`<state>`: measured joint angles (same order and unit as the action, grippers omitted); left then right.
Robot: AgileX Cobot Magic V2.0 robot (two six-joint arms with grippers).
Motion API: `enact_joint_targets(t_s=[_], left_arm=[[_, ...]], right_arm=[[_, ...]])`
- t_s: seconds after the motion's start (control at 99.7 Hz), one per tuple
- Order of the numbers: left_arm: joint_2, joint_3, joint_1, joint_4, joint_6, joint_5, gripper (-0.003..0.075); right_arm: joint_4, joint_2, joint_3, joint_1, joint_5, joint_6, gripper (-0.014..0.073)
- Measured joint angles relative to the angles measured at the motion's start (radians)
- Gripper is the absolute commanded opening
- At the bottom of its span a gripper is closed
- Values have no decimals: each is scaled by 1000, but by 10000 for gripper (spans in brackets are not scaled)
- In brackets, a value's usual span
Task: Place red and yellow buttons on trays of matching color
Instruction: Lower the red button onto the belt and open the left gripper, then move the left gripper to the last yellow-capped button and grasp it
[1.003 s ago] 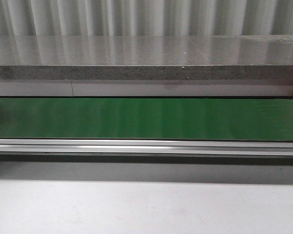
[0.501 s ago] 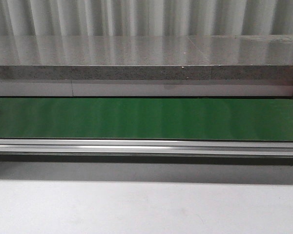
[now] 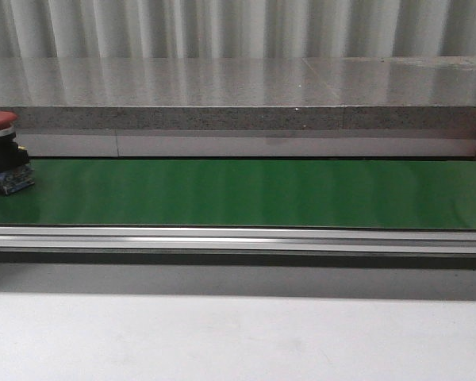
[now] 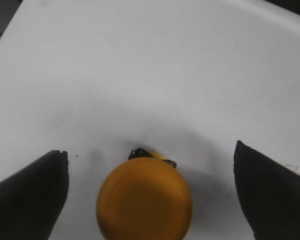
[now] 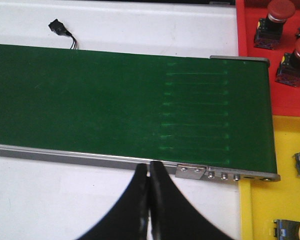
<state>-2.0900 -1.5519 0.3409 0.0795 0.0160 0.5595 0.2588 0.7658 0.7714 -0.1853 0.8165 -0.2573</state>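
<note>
1. Nearest the front camera, you see a pale grey surface (image 3: 238,337) running across the view, with no arm visible from this angle.
2. Beyond it, note the aluminium rail (image 3: 238,238) edging the green conveyor belt (image 3: 254,193).
3. At the belt's far left edge, locate a red button (image 3: 3,151): red mushroom cap on top, dark body below, standing upright on the belt.
4. Behind the belt, observe a speckled stone ledge (image 3: 238,117) and a corrugated wall (image 3: 238,28).
5. In the left wrist view, check the left gripper (image 4: 149,195): its jaws stand wide apart, each dark finger (image 4: 27,192) well clear of the part between them.
6. Between those jaws, find a yellow button (image 4: 144,200) resting on a white surface (image 4: 140,65), cap toward the camera, touched by neither finger.
7. In the right wrist view, check the right gripper (image 5: 149,200): its jaws are pressed together with nothing between them, just over the belt's near rail.
8. Past the belt end in that view, identify the red tray (image 5: 250,30) holding two red-capped buttons (image 5: 274,22), and beside it the yellow tray (image 5: 285,165) with button parts at its edge, only partly in view.
</note>
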Motion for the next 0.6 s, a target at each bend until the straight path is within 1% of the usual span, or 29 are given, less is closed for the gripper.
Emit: enact_joint_targets(t_s=[0.02,0.03,0.06,0.08,0.13,0.15,0.201,0.221,0.251,0.271,0.421,0.602], left_arm=[[-5,0,0,0,0,0,494],[-4,0,0,0,0,0,494],[-9,0,0,0,0,-1,429],[-9,0,0,0,0,-2,401],[-12,0,0,0,0,-4,277],[-12,0,0,-1,0,-4,245],[-12,-5,0,-2,0,-4,115],[-12,-8,0,-3,0,-4,83],[-12,-12,0,-5,0,-4,9],[-12,-14,0,-7,0,-4,-19],[29,-14,0,-7,0,34,-19],[176,-14,-16,-8,0,126,-19]], right_arm=[[0,0,0,0,0,0,-66],[0,0,0,0,0,0,-66],[0,0,0,0,0,0,-66],[0,0,0,0,0,0,-66],[0,0,0,0,0,0,-66],[0,0,0,0,0,0,-66],[0,0,0,0,0,0,-66],[0,0,0,0,0,0,-66],[0,0,0,0,0,0,-66],[0,0,0,0,0,0,-66],[0,0,0,0,0,0,-66],[0,0,0,0,0,0,-66]])
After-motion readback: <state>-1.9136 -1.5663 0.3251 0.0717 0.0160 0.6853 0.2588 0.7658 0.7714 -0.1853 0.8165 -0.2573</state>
